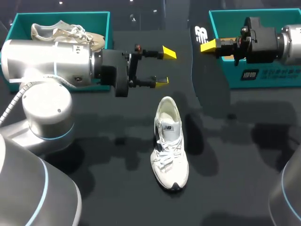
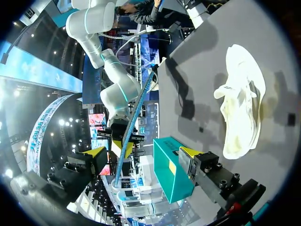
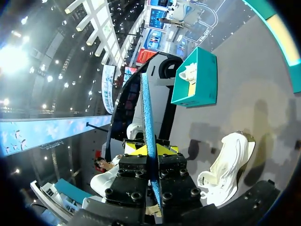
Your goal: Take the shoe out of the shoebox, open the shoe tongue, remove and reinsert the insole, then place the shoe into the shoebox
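White shoe [image 1: 169, 141], left claw [image 1: 164, 67] open near its heel, right claw [image 3: 147, 149] clamping blue insole [image 3: 146, 108], spare shoe [image 1: 61, 33] in teal shoebox [image 1: 61, 18].

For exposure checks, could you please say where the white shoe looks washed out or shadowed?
Left wrist view: the white lace-up sneaker is blown out, nearly featureless; head view: laces read clearly, soft shadows blotch the dark table beside it.

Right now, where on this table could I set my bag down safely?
Bare tabletop lies between the white shoe and the right shoebox, toward the near edge. It is crowded beyond the shoe's heel, where the open left gripper faces the right gripper holding the insole.
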`<action>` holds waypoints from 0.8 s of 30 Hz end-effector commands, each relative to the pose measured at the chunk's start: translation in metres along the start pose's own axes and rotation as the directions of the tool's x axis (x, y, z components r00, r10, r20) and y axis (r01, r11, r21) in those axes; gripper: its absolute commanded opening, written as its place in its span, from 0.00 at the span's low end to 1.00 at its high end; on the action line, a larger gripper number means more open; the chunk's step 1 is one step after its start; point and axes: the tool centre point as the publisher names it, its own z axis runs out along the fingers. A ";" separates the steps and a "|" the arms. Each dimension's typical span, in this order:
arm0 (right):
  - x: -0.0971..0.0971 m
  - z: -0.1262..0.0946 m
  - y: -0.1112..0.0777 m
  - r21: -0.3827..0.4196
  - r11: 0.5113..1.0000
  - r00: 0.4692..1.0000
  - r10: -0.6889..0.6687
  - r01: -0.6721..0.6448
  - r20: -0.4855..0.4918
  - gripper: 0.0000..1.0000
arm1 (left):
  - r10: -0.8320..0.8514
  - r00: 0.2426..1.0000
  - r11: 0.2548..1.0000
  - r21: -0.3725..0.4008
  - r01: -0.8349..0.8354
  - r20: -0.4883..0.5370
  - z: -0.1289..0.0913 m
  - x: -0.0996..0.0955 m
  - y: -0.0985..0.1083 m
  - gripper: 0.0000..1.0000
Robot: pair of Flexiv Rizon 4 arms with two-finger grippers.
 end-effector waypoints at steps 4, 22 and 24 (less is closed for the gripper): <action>-0.005 0.007 0.005 -0.014 0.998 0.997 0.067 -0.067 0.046 0.00 | 0.002 1.000 1.000 -0.001 -0.002 0.003 0.000 0.001 -0.001 1.00; -0.037 0.038 0.018 -0.049 0.963 0.963 0.268 -0.266 0.033 0.00 | -0.093 0.994 0.995 0.038 0.091 0.052 0.024 0.008 0.016 0.97; -0.038 0.041 0.018 -0.048 0.957 0.958 0.286 -0.285 0.025 0.00 | -0.093 0.994 0.995 0.044 0.090 0.064 0.026 0.009 0.016 0.85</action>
